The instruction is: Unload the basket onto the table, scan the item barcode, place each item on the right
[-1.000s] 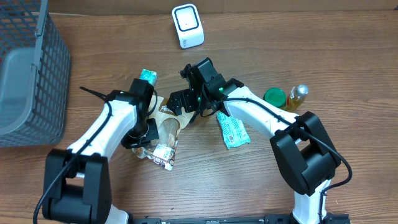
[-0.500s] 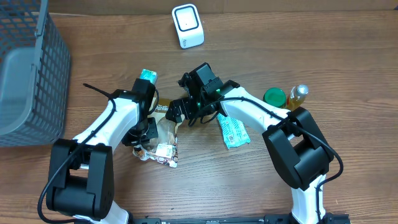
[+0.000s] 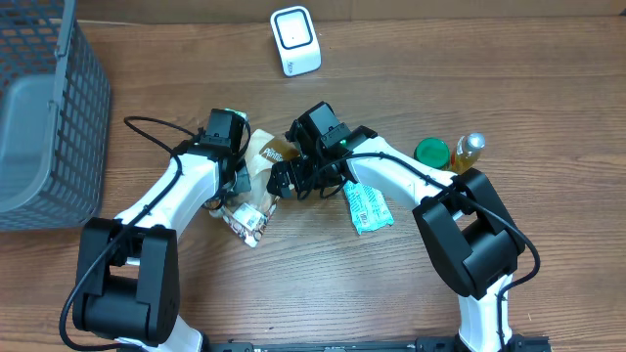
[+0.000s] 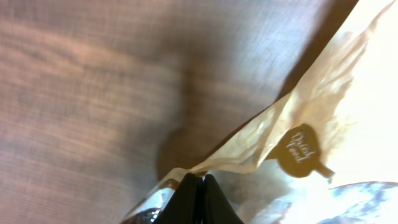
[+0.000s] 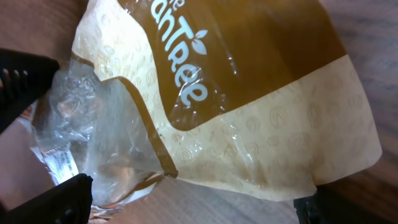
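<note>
Snack pouch [image 3: 260, 164], brown and cream with a clear window at its lower end, sits mid-surface between the two arms, raised and tilted off the wooden surface [image 3: 323, 284]. Left arm [image 3: 181, 186] comes in from the pouch's left. In the left wrist view the left jaws are clenched on a thin edge of the pouch [image 4: 298, 118], fingertips [image 4: 186, 202] pressed together at the bottom of the frame, the film running up and to the right from them.

Right arm [image 3: 391, 171] reaches in from the right. Right jaws are spread wide and grasp nothing. In the right wrist view the pouch [image 5: 249, 99] fills the frame ahead of them and spans the gap from one finger [image 5: 65, 196] to the other. Cannot tell whether either finger touches it. A white label shows on the window end, too small to read.

Barcode scanner [image 3: 295, 41] stands at the far edge, well apart from the pouch. Green sachet [image 3: 366, 206] lies flat just right of the right jaws. Green-lidded jar [image 3: 431, 152] and small bottle [image 3: 471, 147] stand side by side further right. Grey wire basket [image 3: 54, 108] is at far left.
</note>
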